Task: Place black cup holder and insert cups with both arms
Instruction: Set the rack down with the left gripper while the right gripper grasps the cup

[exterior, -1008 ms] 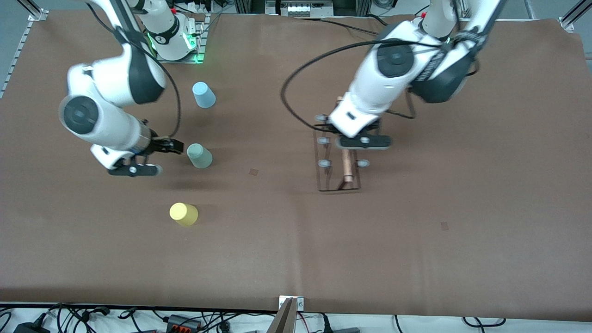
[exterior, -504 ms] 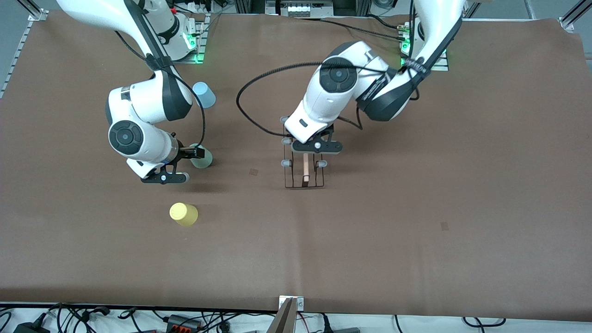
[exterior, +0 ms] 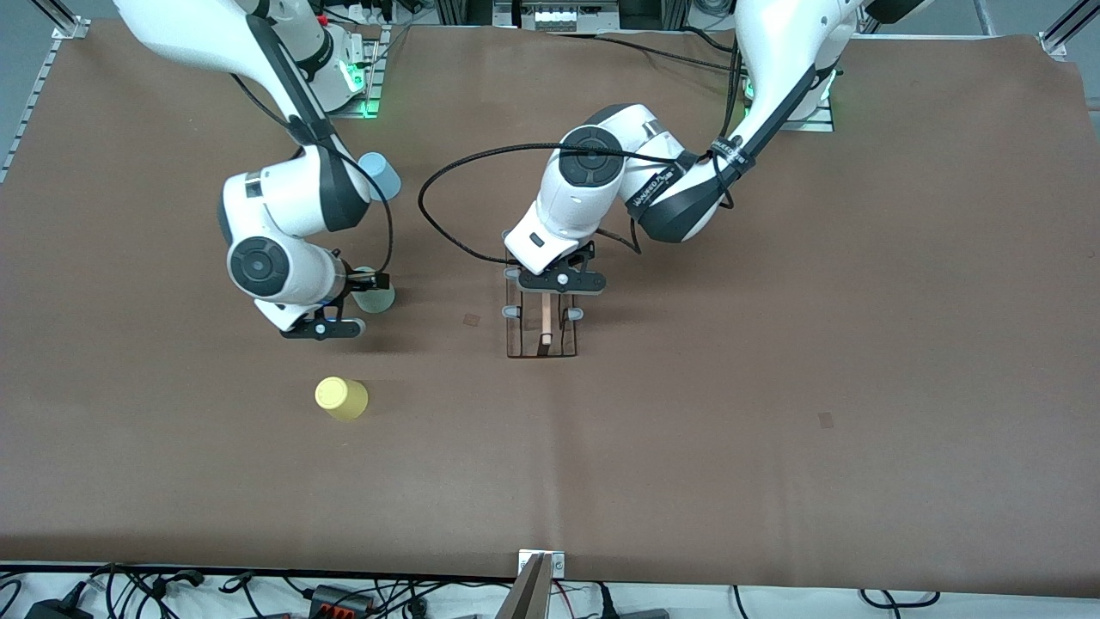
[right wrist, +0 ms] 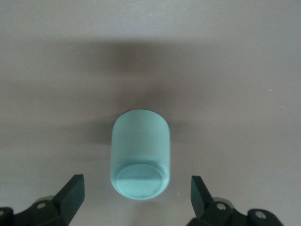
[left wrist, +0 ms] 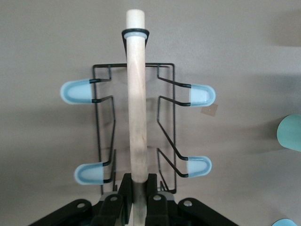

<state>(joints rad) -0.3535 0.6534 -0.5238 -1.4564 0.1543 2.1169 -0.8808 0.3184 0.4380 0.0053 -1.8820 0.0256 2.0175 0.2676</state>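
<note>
The left gripper (exterior: 550,297) sits just above the centre of the front view, its jaws clamped on the light wooden rod handle (left wrist: 136,103) of the black cup holder (exterior: 541,331). In the left wrist view the rod runs straight up the middle of the frame from between the jaws, with light-blue-tipped pegs (left wrist: 77,92) spread to either side of the wire frame. The holder is at the middle of the brown tabletop (exterior: 773,387); whether its base touches the surface cannot be told.

The right gripper (exterior: 365,291) is at centre left of the front view, jaws spread wide, by the pale green cup (exterior: 376,298). The right wrist view shows that cup (right wrist: 140,155) standing upside down in the lower middle of the frame, between the two fingers (right wrist: 70,193) and apart from both.

The light blue cup (exterior: 382,176) stands in the upper left of the front view, partly hidden by the right arm. The yellow cup (exterior: 341,398) stands alone lower in that view, below the green one
</note>
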